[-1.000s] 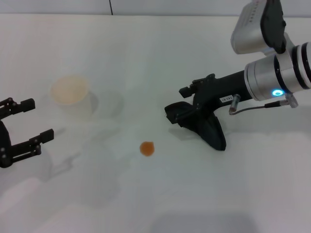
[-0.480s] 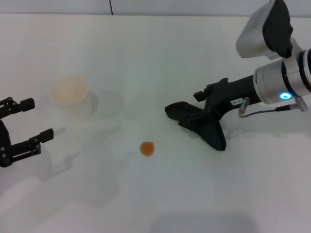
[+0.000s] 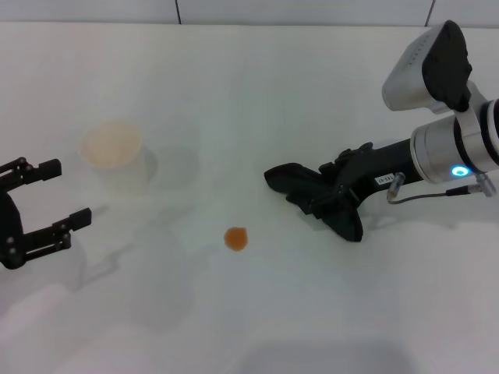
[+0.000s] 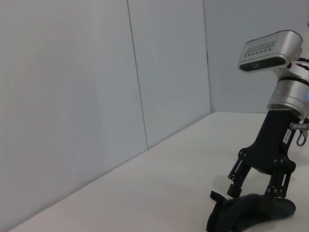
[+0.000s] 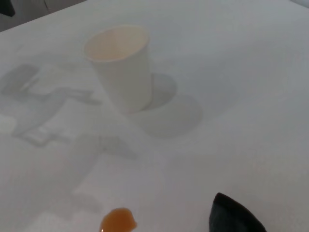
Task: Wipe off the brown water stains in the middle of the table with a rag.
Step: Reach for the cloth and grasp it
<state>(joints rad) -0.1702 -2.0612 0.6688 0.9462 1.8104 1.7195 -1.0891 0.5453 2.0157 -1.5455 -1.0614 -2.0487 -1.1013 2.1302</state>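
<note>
Rag [image 3: 318, 196] — black, lumpy, flat on table [image 3: 249, 93], right gripper [image 3: 331, 196] jaws pinching it, left gripper [image 3: 54, 204] jaws spread.

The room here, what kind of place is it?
Probably a robot test bench: a bare white table before plain grey wall panels, holding only a cup, a black rag and one brown stain.

One orange-brown stain [image 3: 235, 238]. One black rag [image 3: 316, 199]. One pale plastic cup [image 3: 115, 156]. One white table [image 3: 257, 101]. Two grippers: left gripper [image 3: 48, 198], right gripper [image 3: 331, 195]. Two arms, one each side. One silver-grey wrist camera housing [image 3: 430, 65] on right arm.
</note>
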